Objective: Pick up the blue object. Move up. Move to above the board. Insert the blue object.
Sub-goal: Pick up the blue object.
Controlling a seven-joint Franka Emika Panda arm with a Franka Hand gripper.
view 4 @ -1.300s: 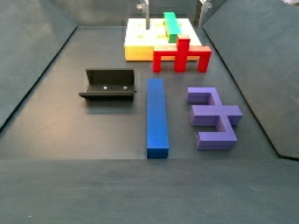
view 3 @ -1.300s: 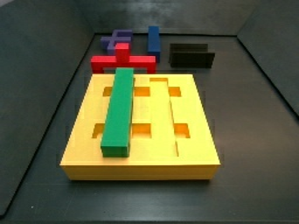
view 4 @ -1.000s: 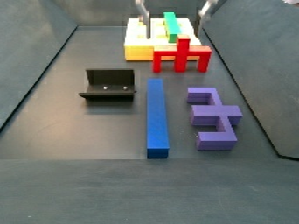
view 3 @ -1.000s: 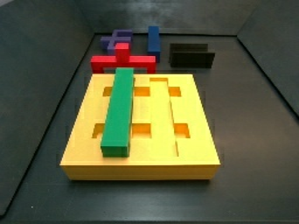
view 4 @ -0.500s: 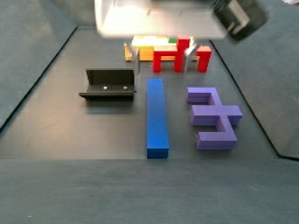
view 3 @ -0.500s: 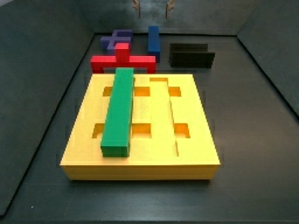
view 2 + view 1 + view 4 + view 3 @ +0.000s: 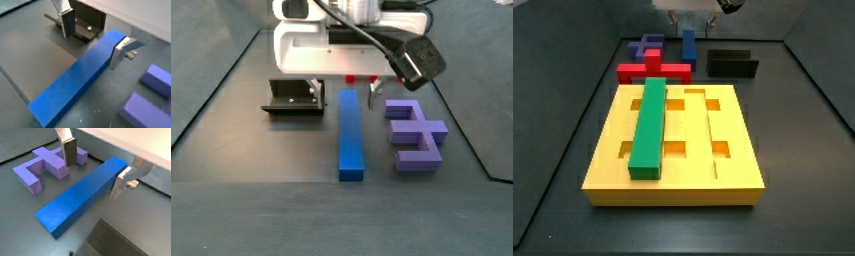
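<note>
Blue object (image 7: 85, 194) lies flat on the floor in both wrist views, one end between the spread fingers (image 7: 67, 150) of the gripper (image 7: 94, 166), no pad touching it. Beside it sit the purple block (image 7: 45, 167) and the fixture (image 7: 89, 22). In a side view the gripper (image 7: 346, 93) hangs over the bar's far end (image 7: 350, 132); its body hides the board. In a side view the board (image 7: 677, 148) carries a green bar (image 7: 649, 125), and the gripper's fingers show below its body (image 7: 688, 8), which is cut off at the frame's edge.

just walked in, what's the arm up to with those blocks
The gripper is open and straddling one end of the blue object, which lies flat on the floor, not yet gripped. The board waits with a green bar already in one groove. The purple block and fixture flank the blue object.
</note>
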